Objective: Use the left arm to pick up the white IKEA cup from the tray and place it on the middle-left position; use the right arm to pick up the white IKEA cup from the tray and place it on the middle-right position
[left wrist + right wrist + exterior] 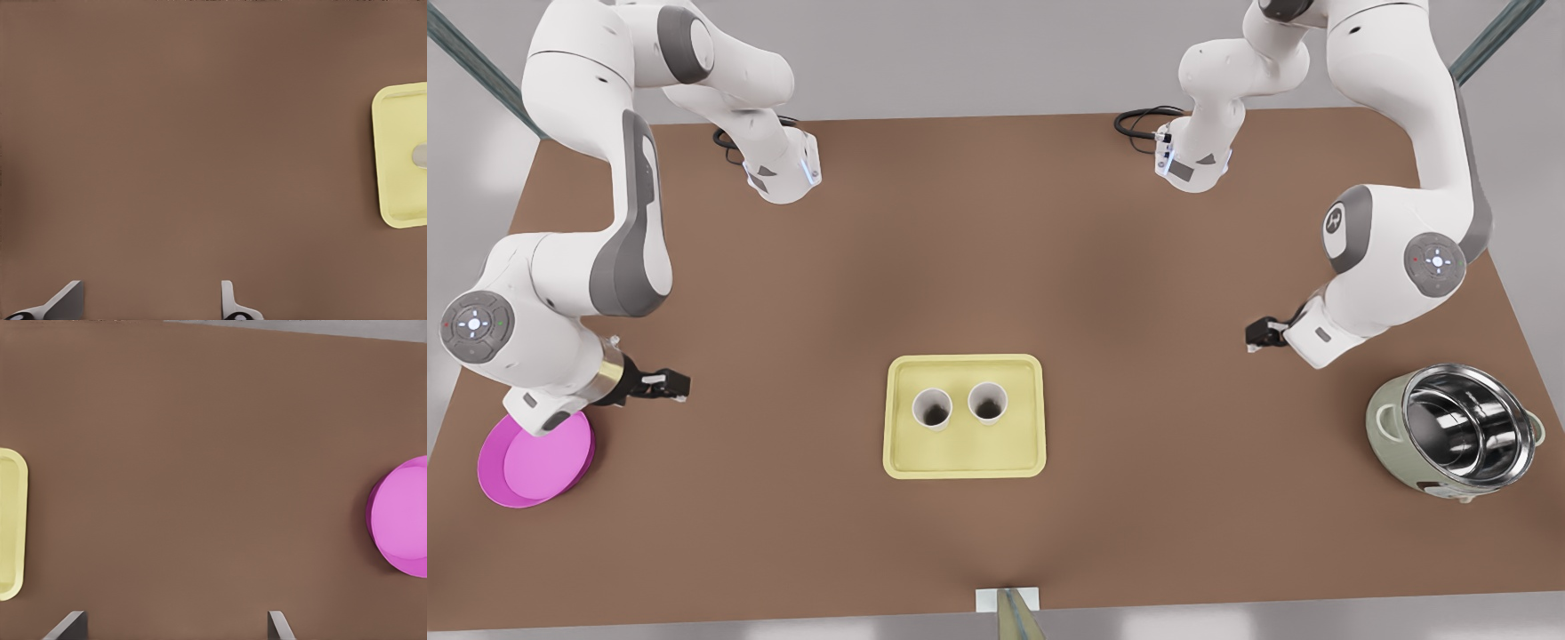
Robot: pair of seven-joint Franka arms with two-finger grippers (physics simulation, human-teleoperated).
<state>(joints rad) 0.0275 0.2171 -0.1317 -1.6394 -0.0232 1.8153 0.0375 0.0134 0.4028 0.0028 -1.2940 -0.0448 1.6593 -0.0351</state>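
Two white cups stand upright side by side in the pale yellow tray (pixel 964 467), one (pixel 932 408) toward the front view's left and the other (pixel 988 403) toward its right, close together but not touching. The tray lies on the brown counter (pixel 996 222), midway between the two arms and toward the near edge in the front view. The left claw (pixel 1252 333) hangs above bare counter on the front view's right, well apart from the tray; the left wrist view shows its fingers (pixel 67 300) spread wide with nothing between them, and the tray's rim (pixel 400 120) with a sliver of a cup (pixel 420 155) off to one side. The right claw (pixel 676 384) hovers on the front view's left, between the tray and a round magenta plate (pixel 534 458), and is likewise open and empty. Its wrist view shows parted fingers (pixel 70 625), the tray's end (pixel 10 520) and the plate (pixel 403 517) on opposite sides. A pale green pot (pixel 1449 436) with a shiny steel bowl inside sits at the front view's far right.
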